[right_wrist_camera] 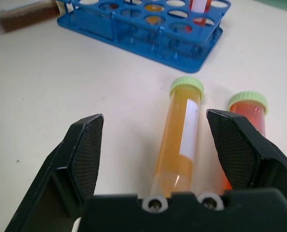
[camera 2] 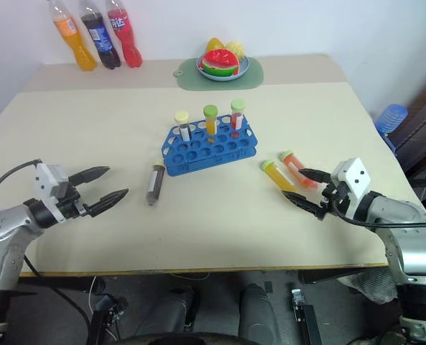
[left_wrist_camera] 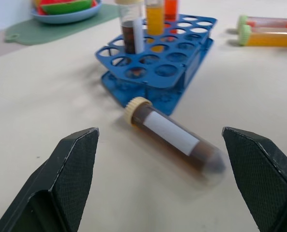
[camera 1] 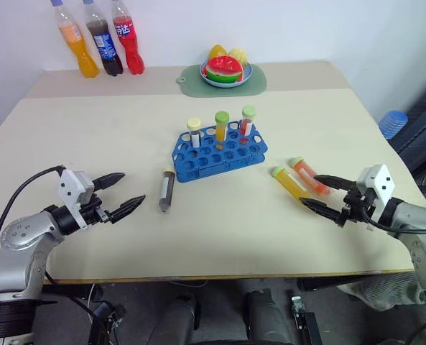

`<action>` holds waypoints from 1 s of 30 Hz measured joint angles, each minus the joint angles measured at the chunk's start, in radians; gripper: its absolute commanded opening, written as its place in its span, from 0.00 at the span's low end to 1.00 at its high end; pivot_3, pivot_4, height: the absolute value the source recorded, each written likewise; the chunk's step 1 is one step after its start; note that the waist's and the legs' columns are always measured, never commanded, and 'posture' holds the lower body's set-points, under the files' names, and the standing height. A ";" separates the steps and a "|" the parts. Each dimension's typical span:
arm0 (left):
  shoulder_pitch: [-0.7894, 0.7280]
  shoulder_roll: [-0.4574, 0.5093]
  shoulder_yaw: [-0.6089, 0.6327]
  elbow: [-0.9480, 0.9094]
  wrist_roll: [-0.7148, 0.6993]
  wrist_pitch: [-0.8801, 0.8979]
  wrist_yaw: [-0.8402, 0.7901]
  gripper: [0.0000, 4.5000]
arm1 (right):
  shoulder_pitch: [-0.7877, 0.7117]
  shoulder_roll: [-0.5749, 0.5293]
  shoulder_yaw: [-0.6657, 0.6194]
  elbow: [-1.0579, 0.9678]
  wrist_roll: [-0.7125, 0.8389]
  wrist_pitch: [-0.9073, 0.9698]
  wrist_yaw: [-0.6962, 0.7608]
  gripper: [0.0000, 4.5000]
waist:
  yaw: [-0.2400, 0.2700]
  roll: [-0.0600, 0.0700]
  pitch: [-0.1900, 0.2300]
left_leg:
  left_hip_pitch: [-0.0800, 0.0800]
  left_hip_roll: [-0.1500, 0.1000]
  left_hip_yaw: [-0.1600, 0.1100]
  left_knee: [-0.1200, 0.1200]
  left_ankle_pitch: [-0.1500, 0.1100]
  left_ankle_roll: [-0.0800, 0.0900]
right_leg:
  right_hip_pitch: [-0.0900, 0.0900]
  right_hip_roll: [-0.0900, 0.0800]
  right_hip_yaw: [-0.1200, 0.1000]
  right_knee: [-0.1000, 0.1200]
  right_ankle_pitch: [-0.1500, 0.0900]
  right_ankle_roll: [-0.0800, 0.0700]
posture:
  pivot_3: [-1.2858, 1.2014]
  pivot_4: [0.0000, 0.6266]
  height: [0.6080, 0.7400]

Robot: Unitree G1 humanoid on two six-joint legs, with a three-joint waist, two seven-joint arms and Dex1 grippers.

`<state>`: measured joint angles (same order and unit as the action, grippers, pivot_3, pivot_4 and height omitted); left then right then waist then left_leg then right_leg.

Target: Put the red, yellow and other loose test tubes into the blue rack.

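- Blue rack (camera 1: 220,151): stands near the middle of the surface (camera 1: 126,122), set slightly askew. Three capped tubes upright along its far row, one dark, one orange-yellow, one red; most wells vacant, so room remains for the loose ones.
- Brown tube (camera 1: 167,190): loose, lying on its side just to the left of the rack's near corner, cream cap toward the rack, white label up. Apart from the rack, not touching it.
- Yellow tube (camera 1: 290,182): loose, lying flat to the right of the rack, green cap toward the rack.
- Red tube (camera 1: 309,175): loose, lying alongside the yellow one on its outer side, close to parallel; whether the two touch cannot be told.
- Task standing, as a judgement: three tubes racked, three still to be lifted; none in hand.
- Left tool (camera 1: 118,193): fingers spread wide, empty, held low over the surface and aimed at the brown tube, which lies between the finger lines in the wrist view but some way ahead. Forearm reaches in from the left edge, roughly level. Likely lined up for a sideways pinch on the barrel.
- Right tool (camera 1: 325,194): fingers apart, empty, tilted slightly down, tips reaching over the base ends of the yellow and red tubes. In the wrist view the yellow tube lies centred between the fingers, the probable first pick.
- Background: three drink bottles (camera 1: 98,36) at the far left; fruit plate (camera 1: 225,72) on a green mat (camera 1: 191,83). Both well apart from the work.
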<state>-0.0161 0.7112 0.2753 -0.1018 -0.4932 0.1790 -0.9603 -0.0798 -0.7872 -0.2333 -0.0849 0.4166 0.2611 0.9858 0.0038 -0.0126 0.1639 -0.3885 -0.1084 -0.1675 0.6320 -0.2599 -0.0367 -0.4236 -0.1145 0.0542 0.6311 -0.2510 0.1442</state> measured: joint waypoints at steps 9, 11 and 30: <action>0.003 0.004 0.000 -0.036 -0.041 0.071 -0.019 0.94 | 0.000 0.004 -0.001 0.000 -0.011 -0.019 -0.008 0.84 | 0.003 0.000 0.000 | 0.000 0.000 0.000 0.000 0.000 0.000 | 0.000 0.000 0.000 0.000 0.000 0.000 | 0.52 0.24 1.00; 0.001 0.004 -0.002 -0.039 -0.044 0.072 -0.031 0.94 | -0.003 0.011 0.001 0.000 -0.013 -0.021 -0.017 0.84 | 0.003 0.000 0.000 | 0.000 0.000 0.000 0.000 0.000 0.000 | 0.000 0.000 0.000 0.000 0.000 0.000 | 0.52 0.24 1.00; -0.139 -0.024 -0.152 -0.075 -0.038 0.070 -0.124 0.94 | -0.351 -0.157 0.134 0.090 -0.081 0.360 -0.099 0.84 | 0.001 0.000 0.000 | 0.000 0.000 0.001 0.000 0.000 0.000 | 0.000 0.000 0.000 0.000 0.000 0.000 | 0.52 0.24 1.00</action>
<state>-0.1546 0.6877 0.1231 -0.1765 -0.5307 0.2485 -1.0843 -0.4305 -0.9445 -0.0992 0.0054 0.3351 0.6208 0.8868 0.0049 -0.0123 0.1641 -0.3890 -0.1085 -0.1662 0.6321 -0.2598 -0.0368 -0.4239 -0.1146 0.0539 0.6309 -0.2510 0.1440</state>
